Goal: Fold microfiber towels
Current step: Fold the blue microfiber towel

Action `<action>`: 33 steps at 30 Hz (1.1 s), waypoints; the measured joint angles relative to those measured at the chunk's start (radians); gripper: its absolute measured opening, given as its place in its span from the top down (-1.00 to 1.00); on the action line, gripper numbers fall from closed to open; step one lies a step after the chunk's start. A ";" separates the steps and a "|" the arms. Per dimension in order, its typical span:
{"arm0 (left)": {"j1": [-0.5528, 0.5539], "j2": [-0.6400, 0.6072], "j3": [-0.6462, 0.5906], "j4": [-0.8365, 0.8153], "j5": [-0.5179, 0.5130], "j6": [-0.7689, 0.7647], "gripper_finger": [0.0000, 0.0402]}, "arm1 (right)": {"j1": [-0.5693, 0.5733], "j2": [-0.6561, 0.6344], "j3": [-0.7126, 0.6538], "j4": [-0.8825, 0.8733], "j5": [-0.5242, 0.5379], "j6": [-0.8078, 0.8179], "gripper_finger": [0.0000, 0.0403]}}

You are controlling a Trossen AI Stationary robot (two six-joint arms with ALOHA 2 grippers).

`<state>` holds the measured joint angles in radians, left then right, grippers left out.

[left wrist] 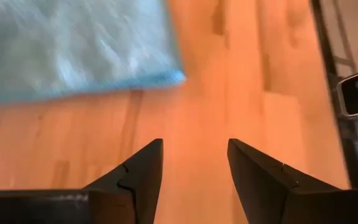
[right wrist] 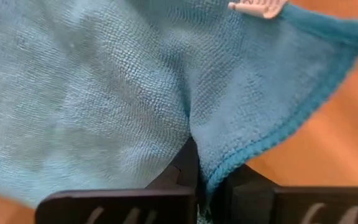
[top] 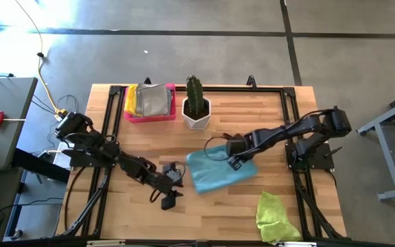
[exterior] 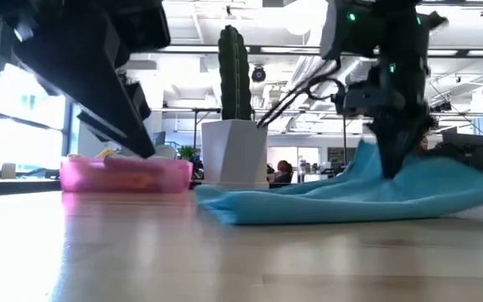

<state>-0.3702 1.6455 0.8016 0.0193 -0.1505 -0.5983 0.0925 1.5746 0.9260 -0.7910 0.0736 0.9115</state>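
High view: rumpled light blue towel (top: 218,171) pinched by right pincer (top: 234,162).

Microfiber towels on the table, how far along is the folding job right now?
Done: a yellow and a grey microfiber towel sit folded in the pink rectangular tray. In hand: the right tool is shut on an edge of the light blue microfiber towel lying mid-table, pinching it up; the left tool waits open beside it. Left: finishing that fold, plus the crumpled lime green microfiber towel at the table's front right.
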 joint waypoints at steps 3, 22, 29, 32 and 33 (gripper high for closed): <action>-0.011 0.000 0.016 0.000 -0.001 0.005 0.14 | 0.000 0.002 0.116 -0.226 0.049 0.018 1.00; -0.028 -0.002 0.024 -0.024 -0.053 0.119 0.14 | 0.074 0.324 0.529 -0.376 -0.007 0.338 1.00; -0.028 -0.002 0.024 -0.024 -0.108 0.189 0.14 | 0.071 0.531 0.797 -0.431 0.061 0.319 1.00; -0.028 -0.002 0.024 -0.030 -0.135 0.207 0.14 | 0.071 0.608 0.890 -0.453 0.114 0.270 1.00; -0.028 -0.002 0.024 -0.031 -0.144 0.209 0.14 | 0.070 0.633 0.916 -0.461 0.119 0.241 1.00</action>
<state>-0.3981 1.6440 0.8261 -0.0120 -0.2948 -0.3893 0.1625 2.2075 1.8417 -1.2519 0.1924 1.1524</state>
